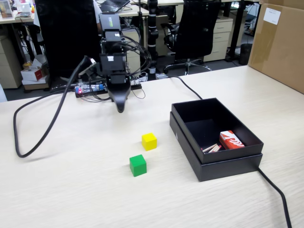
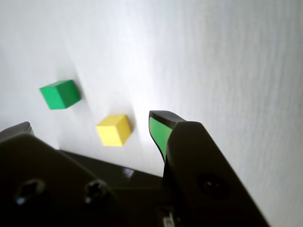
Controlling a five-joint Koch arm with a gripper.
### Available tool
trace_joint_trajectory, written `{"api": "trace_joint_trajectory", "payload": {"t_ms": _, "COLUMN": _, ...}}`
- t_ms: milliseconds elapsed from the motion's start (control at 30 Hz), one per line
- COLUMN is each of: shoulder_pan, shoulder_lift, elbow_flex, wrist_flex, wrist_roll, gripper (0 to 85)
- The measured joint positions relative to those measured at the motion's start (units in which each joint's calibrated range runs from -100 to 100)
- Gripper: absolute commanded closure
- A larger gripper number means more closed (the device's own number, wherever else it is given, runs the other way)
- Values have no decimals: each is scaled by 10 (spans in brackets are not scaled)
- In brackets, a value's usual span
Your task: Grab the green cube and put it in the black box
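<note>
On the table [image 1: 71,190] well in front of the gripper [image 2: 90,126], whose jaws look parted and empty, the green cube [image 1: 137,165] lies beyond the yellow cube [image 1: 149,141], left of the black box [image 1: 247,154].

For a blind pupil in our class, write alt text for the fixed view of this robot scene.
A green cube and a yellow cube sit close together on a pale wooden table, apart from an open black box to their right. The black robot arm's gripper hangs behind them, holding nothing.
</note>
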Motion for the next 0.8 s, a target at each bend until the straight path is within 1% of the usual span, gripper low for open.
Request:
{"api": "trace_joint_trajectory", "payload": {"t_ms": 200, "shoulder_pan": 5, "shoulder_lift": 223, "elbow_flex": 221, "wrist_flex": -91, "wrist_roll": -2, "gripper": 379}}
{"api": "trace_joint_trajectory", "payload": {"t_ms": 267, "shoulder_pan": 6, "shoulder_lift": 294, "elbow_flex": 276, "wrist_flex": -104, "wrist_roll": -5, "gripper": 380}}
{"api": "trace_joint_trajectory", "payload": {"t_ms": 600, "shoulder_pan": 8, "shoulder_lift": 577, "elbow_flex": 504, "wrist_flex": -105, "wrist_roll": -22, "gripper": 380}}
{"api": "trace_joint_trajectory", "payload": {"t_ms": 800, "shoulder_pan": 8, "shoulder_lift": 643, "elbow_flex": 539, "wrist_flex": -105, "wrist_roll": -26, "gripper": 380}}
